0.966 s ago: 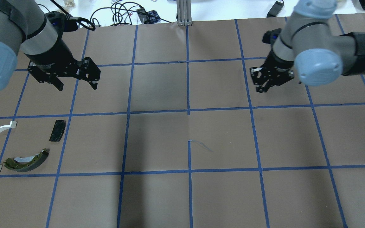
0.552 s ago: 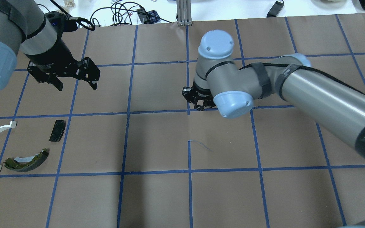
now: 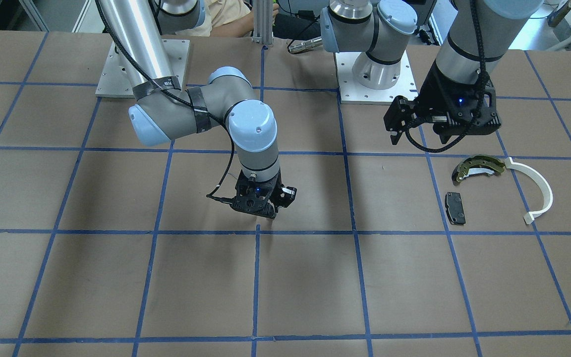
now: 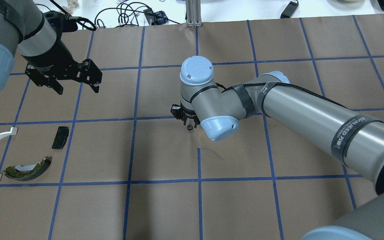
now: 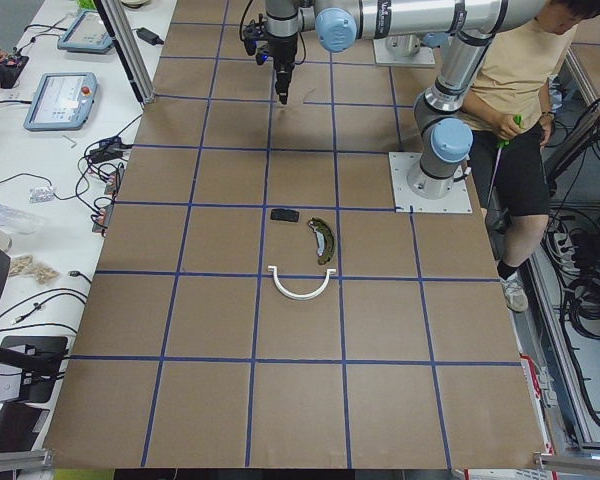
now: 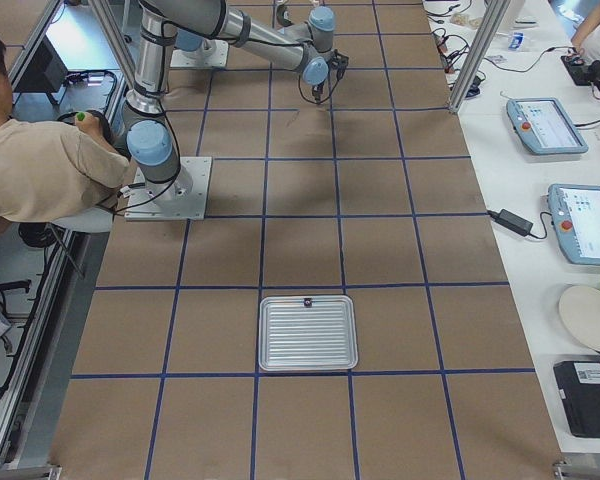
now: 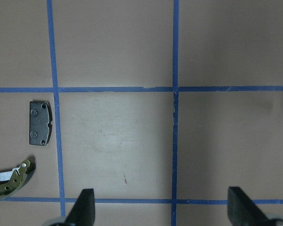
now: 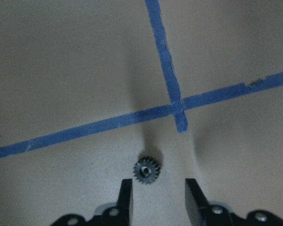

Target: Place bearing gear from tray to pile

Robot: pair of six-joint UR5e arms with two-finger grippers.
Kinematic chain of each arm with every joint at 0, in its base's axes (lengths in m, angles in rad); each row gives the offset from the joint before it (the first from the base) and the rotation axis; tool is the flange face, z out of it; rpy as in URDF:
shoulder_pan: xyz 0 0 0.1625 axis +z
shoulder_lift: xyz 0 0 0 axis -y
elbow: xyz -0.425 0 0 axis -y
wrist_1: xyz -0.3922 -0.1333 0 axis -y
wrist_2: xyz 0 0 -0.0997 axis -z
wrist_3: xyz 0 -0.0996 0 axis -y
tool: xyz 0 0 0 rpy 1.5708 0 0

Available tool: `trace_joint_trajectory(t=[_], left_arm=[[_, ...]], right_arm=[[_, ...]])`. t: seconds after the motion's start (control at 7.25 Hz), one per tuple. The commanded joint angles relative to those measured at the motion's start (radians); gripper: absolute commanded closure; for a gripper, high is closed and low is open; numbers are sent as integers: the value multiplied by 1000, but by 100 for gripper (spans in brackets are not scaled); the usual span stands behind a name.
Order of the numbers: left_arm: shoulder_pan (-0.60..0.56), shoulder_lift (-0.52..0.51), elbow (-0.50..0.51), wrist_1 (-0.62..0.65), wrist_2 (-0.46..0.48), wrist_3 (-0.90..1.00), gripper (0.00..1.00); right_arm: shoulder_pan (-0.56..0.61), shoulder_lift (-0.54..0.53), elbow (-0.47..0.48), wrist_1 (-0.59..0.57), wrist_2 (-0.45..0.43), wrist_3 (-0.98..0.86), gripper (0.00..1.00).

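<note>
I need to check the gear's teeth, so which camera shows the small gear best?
The right wrist-mounted view: the gear shows its teeth and centre hole, just beyond the open right hand. The overhead view gives only a tiny dark speck; the other views don't resolve it.

In the overhead view the right gripper (image 4: 186, 120) has travelled from the far right of the brown paper-covered table (image 4: 165, 206) toward 9 o'clock, a little toward 8, and is now near the centre. A small dark toothed bearing gear (image 4: 189, 127), not seen earlier, now lies on the paper just in front of its parted fingers. The left gripper (image 4: 77, 89) has shifted slightly toward 10 o'clock.
</note>
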Motion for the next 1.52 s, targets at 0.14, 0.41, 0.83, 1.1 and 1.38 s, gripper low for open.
trace_joint_trajectory(t=[0.14,0.41,0.83,1.1,1.38], left_arm=[[16,-17,21,40,-8,0,0],[4,-84,-5,147,-20,-20,0],[-172,-234,-10,301,-25,-75,0],[-284,-339,-8,394,-25,-110,0],[-336,-409,-10,427,-31,-112,0]], right_arm=[[-184,-112,-1,91,-45,-341,0],[-398,-233,-3,220,-91,-745,0],[-767,-247,-12,282,-99,-1495,0],[-1025,-235,2,277,-85,-1909,0],[-1194,-186,3,245,-100,-2368,0]])
